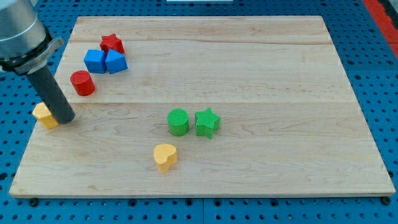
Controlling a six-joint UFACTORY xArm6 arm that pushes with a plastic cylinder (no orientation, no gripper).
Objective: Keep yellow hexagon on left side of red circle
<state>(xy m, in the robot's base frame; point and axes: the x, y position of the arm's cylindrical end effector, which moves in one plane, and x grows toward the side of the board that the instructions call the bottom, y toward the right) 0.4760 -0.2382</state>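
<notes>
Wooden board (249,93); yellow hexagon (43,115) upright.

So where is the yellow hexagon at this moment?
The yellow hexagon sits near the board's left edge in the camera view, just left of my tip, below and to the left of the red circle.

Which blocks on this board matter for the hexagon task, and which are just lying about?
In the job:
yellow hexagon, against my tip on its left
red circle

Lying about:
red star
two blue blocks
green circle
green star
yellow heart
</notes>
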